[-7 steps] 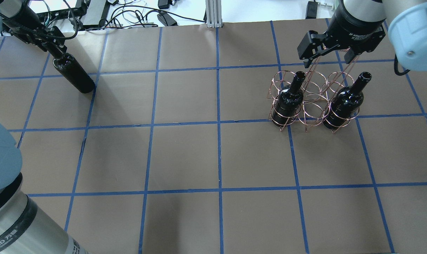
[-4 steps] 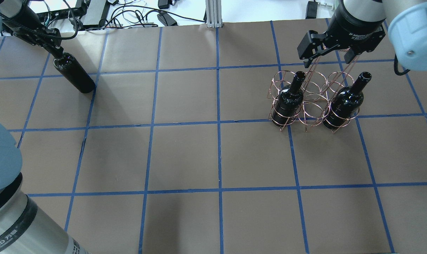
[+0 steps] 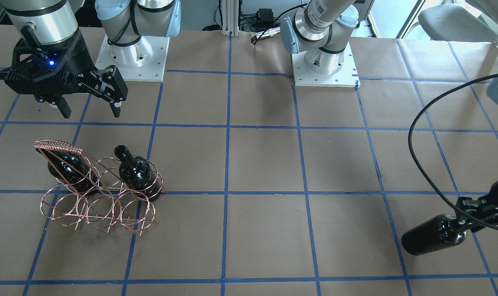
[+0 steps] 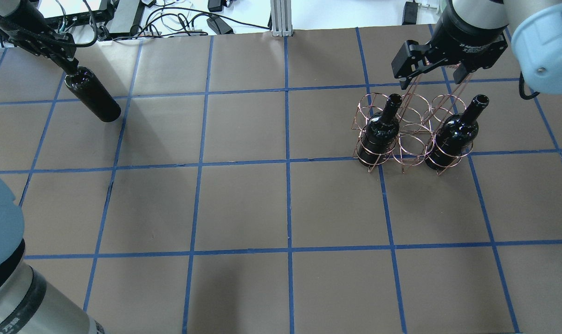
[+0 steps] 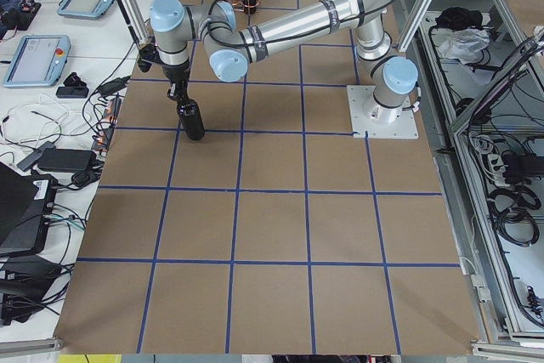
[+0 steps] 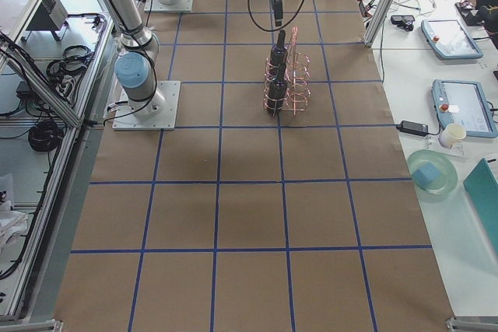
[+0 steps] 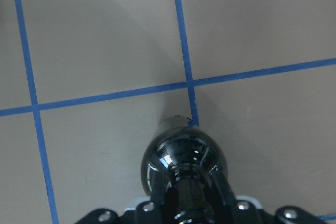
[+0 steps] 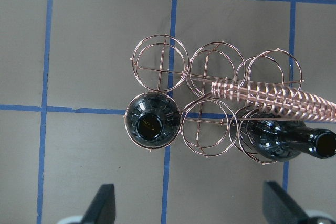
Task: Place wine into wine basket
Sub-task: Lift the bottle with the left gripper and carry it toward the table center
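Basically left gripper clenched the nearly upright glossy black glass wine bottle by its neck at the far-left corner, right gripper gaped over the copper wire basket; bottle needed carrying over a free ring.

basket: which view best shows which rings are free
Right wrist view: looking straight down, it shows all six rings of the basket, two holding bottles, four empty. Overhead and front views slant, so rings overlap; side views show it small.

Hardly any legible text
White print on the right gripper body begins "2F"; the rest is too blurred to read; no other lettering is legible.
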Motion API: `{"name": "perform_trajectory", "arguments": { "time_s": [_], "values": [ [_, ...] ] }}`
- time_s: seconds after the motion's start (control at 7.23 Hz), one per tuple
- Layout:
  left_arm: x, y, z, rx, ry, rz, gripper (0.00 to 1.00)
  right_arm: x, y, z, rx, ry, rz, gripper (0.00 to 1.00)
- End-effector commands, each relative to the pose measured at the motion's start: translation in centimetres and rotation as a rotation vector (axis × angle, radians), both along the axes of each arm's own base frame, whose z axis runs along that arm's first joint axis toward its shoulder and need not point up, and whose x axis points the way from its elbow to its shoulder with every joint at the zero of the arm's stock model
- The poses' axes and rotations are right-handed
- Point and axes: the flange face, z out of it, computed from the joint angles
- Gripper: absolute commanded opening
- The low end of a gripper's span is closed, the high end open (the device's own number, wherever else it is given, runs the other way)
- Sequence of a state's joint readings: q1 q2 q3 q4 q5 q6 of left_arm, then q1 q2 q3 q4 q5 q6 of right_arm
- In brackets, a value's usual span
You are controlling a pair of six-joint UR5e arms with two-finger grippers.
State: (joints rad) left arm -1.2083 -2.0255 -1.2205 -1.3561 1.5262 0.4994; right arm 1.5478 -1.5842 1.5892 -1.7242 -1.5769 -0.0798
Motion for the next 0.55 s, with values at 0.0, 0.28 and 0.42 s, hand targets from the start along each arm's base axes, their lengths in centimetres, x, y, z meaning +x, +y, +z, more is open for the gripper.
{"name": "perform_trajectory", "arguments": {
  "time_s": [0.0, 0.28, 0.42],
  "values": [
    [-8.4, 3.3, 3.5, 0.004, 0.013, 0.039, 0.00, 0.0, 0.0, 0.0, 0.000, 0.000, 0.000, 1.00],
    [-17.0, 7.1, 3.2, 0.024, 0.040, 0.058, 0.00, 0.0, 0.0, -0.1, 0.001, 0.000, 0.000, 1.00],
    [-20.9, 9.5, 2.8, 0.042, 0.044, 0.075, 0.00, 0.0, 0.0, -0.1, 0.001, 0.000, 0.000, 1.00]
  ]
}}
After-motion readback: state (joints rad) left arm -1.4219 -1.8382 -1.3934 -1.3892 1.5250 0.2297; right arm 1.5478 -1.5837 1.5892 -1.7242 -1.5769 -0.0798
